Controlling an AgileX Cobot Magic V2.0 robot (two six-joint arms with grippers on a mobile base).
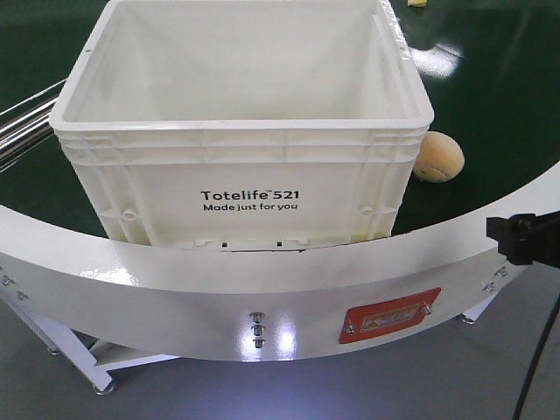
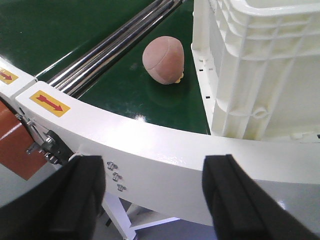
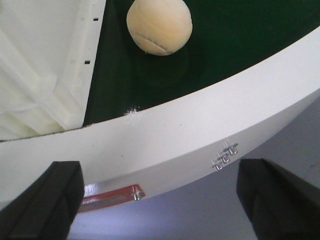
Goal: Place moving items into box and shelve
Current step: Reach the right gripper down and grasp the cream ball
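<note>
The white box (image 1: 245, 166) printed "Totelife 521" stands on the green belt, open at the top, with nothing visible inside. A pale yellow-tan ball-like item (image 1: 438, 157) lies just right of it, seen close in the right wrist view (image 3: 159, 26). A brownish rounded item (image 2: 163, 60) rests on the belt left of the box wall (image 2: 255, 65). My left gripper (image 2: 152, 197) hangs open below the white rim, holding nothing. My right gripper (image 3: 157, 200) is also open and empty, short of the rim; its black tip (image 1: 516, 236) shows at the right edge of the front view.
A curved white conveyor rim (image 1: 262, 289) with a red label (image 1: 389, 315) runs between my grippers and the belt. Chrome rails (image 2: 110, 45) run along the belt's left side. A small yellow object (image 1: 418, 3) lies at the far top. Grey floor lies below.
</note>
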